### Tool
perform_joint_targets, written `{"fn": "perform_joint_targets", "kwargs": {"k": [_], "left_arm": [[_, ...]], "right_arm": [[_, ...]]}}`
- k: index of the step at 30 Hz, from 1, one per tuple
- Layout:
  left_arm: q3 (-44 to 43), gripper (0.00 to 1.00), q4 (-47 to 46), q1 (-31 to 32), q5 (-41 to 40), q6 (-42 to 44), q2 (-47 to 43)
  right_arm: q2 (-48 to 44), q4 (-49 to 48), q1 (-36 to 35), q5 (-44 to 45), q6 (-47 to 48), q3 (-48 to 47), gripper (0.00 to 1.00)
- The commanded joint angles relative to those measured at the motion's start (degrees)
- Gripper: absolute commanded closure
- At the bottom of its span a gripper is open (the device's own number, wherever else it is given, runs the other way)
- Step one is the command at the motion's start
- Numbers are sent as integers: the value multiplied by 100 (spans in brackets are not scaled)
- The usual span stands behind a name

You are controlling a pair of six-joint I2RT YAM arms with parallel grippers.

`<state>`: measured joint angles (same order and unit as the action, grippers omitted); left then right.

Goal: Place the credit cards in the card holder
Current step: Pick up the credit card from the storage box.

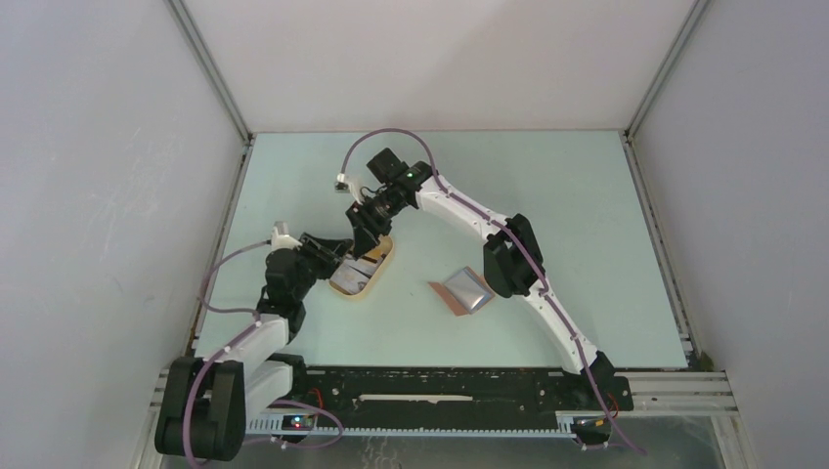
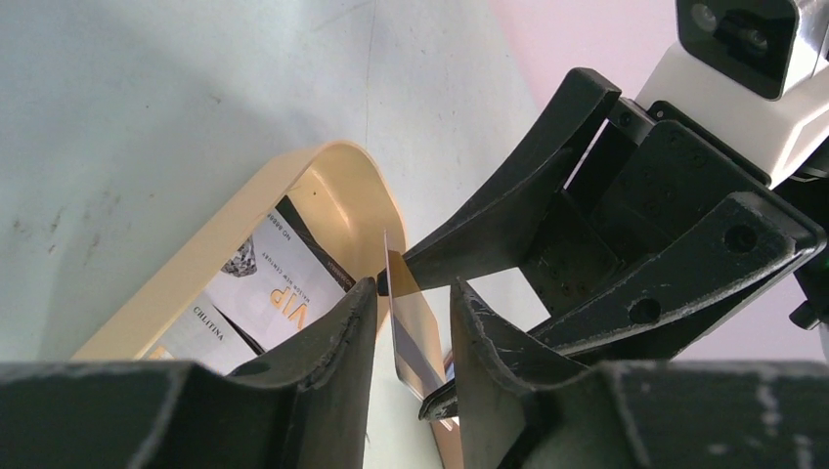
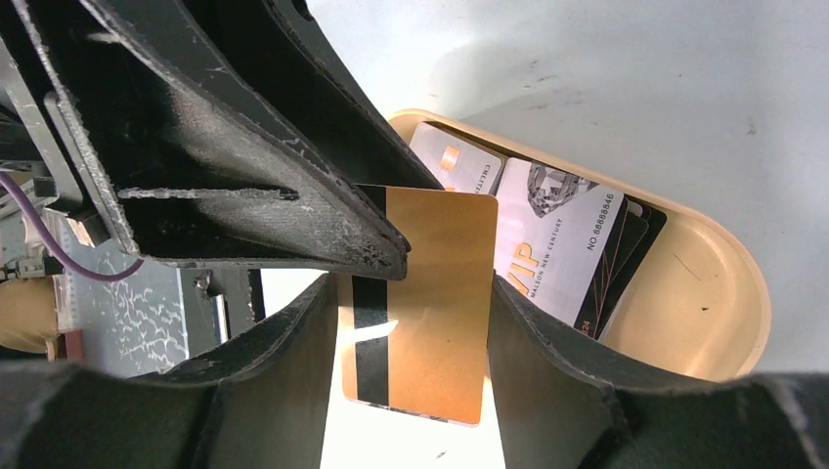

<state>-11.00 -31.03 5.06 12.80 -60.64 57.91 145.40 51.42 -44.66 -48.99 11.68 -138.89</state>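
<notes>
Right wrist view: gold card (image 3: 440, 322) held upright over the tray (image 3: 719, 293).
Right hand (image 3: 411, 293) is clamped on the card's two edges. Left hand (image 2: 411, 293) straddles its faces, jaws apart, one finger touching. Other credit cards (image 3: 557, 244) lie in the tray. Card holder (image 1: 463, 291) lies open on the surface (image 1: 567, 195), at 3 o'clock from the tray.

Glossy plastic, matt black
Gold card (image 3: 435, 293) shines smooth; tray (image 3: 723, 322) smooth cream plastic; right claw fingers (image 3: 587, 381) matt, scuffed.
</notes>
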Motion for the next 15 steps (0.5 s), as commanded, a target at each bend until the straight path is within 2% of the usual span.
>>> {"fn": "perform_joint_targets", "kwargs": {"k": [1, 7, 10, 15], "left_arm": [[114, 63, -439, -53, 166, -187, 128], [133, 68, -469, -53, 132, -270, 263], [115, 77, -515, -58, 160, -280, 363], [111, 100, -589, -52, 181, -264, 479]], "right_arm": [[-235, -22, -75, -79, 167, -74, 57], [-220, -20, -108, -40, 174, -121, 57], [-208, -18, -120, -14, 175, -121, 56], [-177, 53, -118, 87, 211, -154, 49]]}}
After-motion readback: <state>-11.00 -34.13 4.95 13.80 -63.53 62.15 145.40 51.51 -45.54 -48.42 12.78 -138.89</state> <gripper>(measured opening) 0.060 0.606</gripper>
